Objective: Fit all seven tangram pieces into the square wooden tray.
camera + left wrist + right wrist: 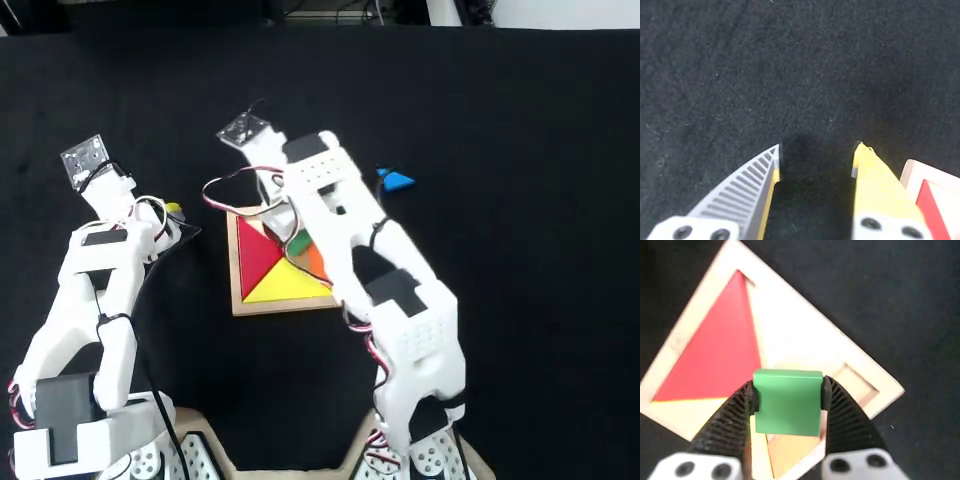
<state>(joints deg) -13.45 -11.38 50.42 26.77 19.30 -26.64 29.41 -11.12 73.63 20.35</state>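
The square wooden tray point(236, 270) lies on the black cloth between the arms. Inside it sit a red triangle point(257, 254), a yellow triangle point(285, 288) and an orange piece point(318, 262). My right gripper point(788, 390) hangs over the tray point(790, 297), shut on a green square piece point(787, 405), above bare tray floor beside the red triangle point(715, 360). In the high view the green square point(298, 242) peeks out under the right gripper point(293, 232). My left gripper point(817, 157) stands open over bare cloth just left of the tray's corner point(912, 172), holding nothing.
A blue piece point(397, 180) lies loose on the cloth to the right of the tray, beyond the right arm. Black cloth point(520, 150) covers the whole table. The left gripper point(172, 222) sits close to the tray's left rim.
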